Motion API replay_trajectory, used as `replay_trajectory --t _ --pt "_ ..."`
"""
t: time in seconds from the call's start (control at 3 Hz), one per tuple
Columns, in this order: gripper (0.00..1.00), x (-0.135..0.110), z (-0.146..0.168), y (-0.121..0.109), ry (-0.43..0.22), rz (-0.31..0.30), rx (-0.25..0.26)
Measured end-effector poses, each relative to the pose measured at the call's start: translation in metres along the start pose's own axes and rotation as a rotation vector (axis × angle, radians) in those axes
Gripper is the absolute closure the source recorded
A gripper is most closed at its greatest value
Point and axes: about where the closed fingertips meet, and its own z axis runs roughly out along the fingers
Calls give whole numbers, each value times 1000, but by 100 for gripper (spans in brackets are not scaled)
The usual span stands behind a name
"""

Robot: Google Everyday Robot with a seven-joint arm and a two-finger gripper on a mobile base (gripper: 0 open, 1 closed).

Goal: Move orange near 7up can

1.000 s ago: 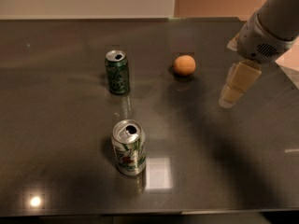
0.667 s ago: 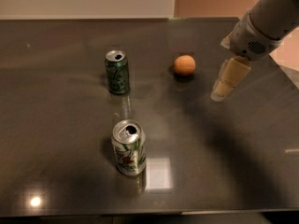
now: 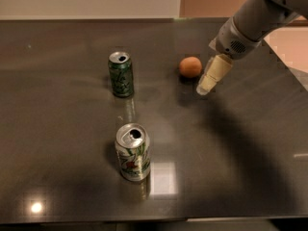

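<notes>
The orange (image 3: pixel 190 67) sits on the dark table, right of centre toward the back. The 7up can (image 3: pixel 133 152), silver-white with green streaks and a red spot, stands upright near the front, left of centre. My gripper (image 3: pixel 208 82) hangs from the arm that comes in from the upper right. Its pale tip is just right of the orange and slightly nearer the front, close to it but apart, above the table.
A dark green can (image 3: pixel 121 74) stands upright left of the orange. The dark table (image 3: pixel 57 129) is glossy, with light glare near the front. Its right edge (image 3: pixel 293 76) runs diagonally at the far right.
My gripper has moved left and slightly down, from well right of the orange to just beside it. The orange and both cans have not moved.
</notes>
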Motion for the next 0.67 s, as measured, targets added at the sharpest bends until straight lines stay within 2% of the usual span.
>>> replay_trajectory --t 0.67 --pt "0 54 21 -31 -48 62 -67"
